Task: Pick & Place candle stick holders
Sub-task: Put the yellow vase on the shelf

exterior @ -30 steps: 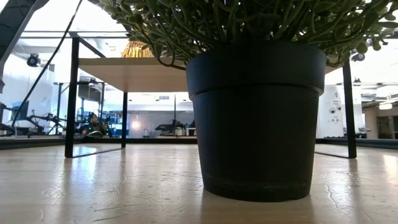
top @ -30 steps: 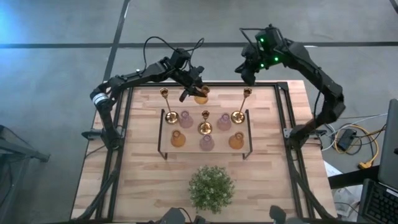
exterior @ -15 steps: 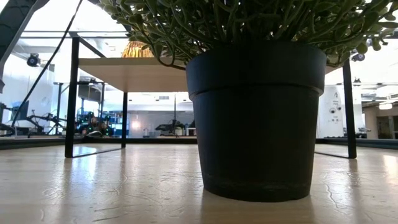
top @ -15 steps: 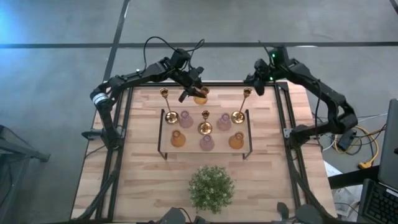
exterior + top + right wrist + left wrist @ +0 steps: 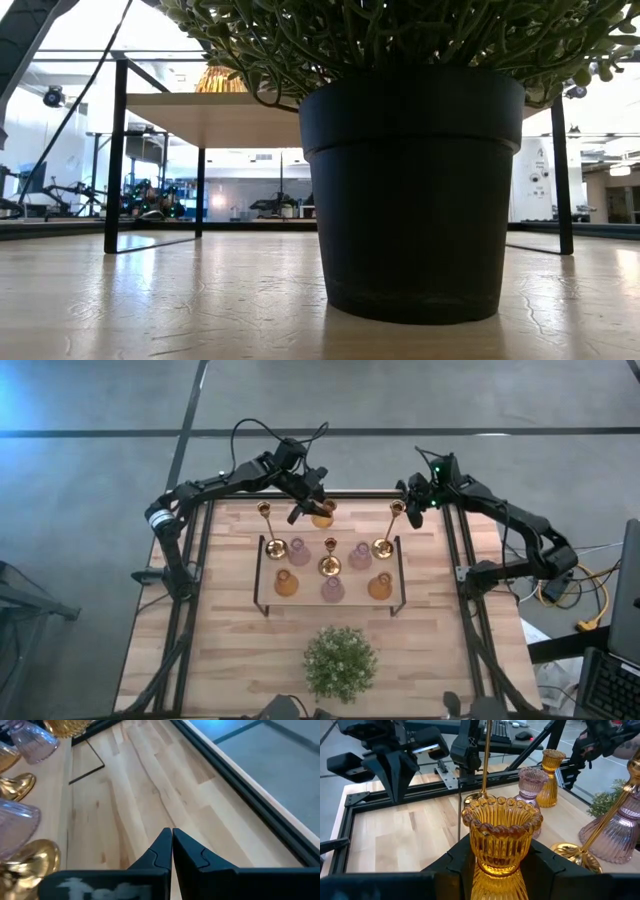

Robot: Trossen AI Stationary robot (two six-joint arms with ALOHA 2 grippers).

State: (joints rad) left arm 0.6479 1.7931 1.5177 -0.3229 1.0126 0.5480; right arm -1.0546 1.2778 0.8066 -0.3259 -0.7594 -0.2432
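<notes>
My left gripper [image 5: 308, 503] is shut on a ribbed amber glass holder [image 5: 501, 835] at the far side of the table, just behind a low black-framed shelf [image 5: 263, 575]. On the shelf stand three brass sticks on their round bases [image 5: 330, 565], three pink-lilac holders [image 5: 333, 590] and two amber ones [image 5: 287, 582]. My right gripper [image 5: 412, 495] is shut and empty over the table's far right corner, just right of the right brass stick [image 5: 397, 510]. In its wrist view it [image 5: 171, 845] hangs over bare wood. My left gripper pinches the amber holder between its two fingers [image 5: 457, 862] on the ribbed body just below the scalloped cup [image 5: 497, 870]. The fingers come roughly level from the table's left. The holder is upright, mouth up. The gripper hides its foot, but it is lifted clear of the table.
A bushy green plant in a black pot [image 5: 340, 660] stands near the front edge and fills the low view [image 5: 410, 190]. A black frame rail [image 5: 452, 560] runs along the table's right edge. Bare wood lies left and right of the shelf.
My right gripper has come down from beyond the far edge toward the table's far right corner, ending beside the right brass stick, and its arm has folded lower.
</notes>
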